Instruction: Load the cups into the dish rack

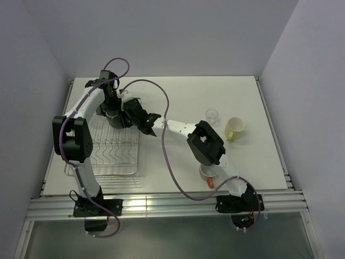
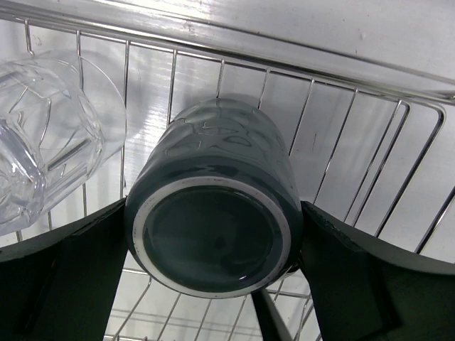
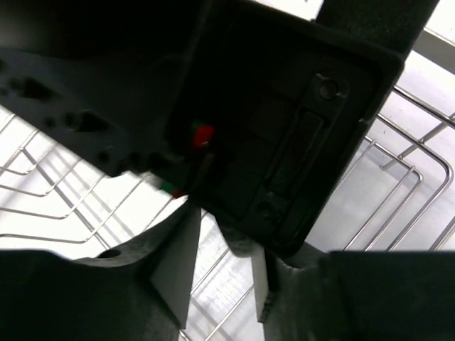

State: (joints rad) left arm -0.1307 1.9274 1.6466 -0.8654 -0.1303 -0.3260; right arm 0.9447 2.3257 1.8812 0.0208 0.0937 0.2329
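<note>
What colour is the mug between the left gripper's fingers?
Dark grey-green mug, pale ring round its base; clearest in the left wrist view.

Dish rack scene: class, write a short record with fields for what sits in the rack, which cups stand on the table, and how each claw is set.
Rack: silver wire dish rack, in front of the left arm
In rack: dark grey-green mug, clear tumbler beside it
On table: clear glass, yellow-green cup, orange mug partly under the right arm
Left claw: wide open, fingers flanking the dark grey-green mug
Right claw: part open, the mug's handle between its fingers
</note>
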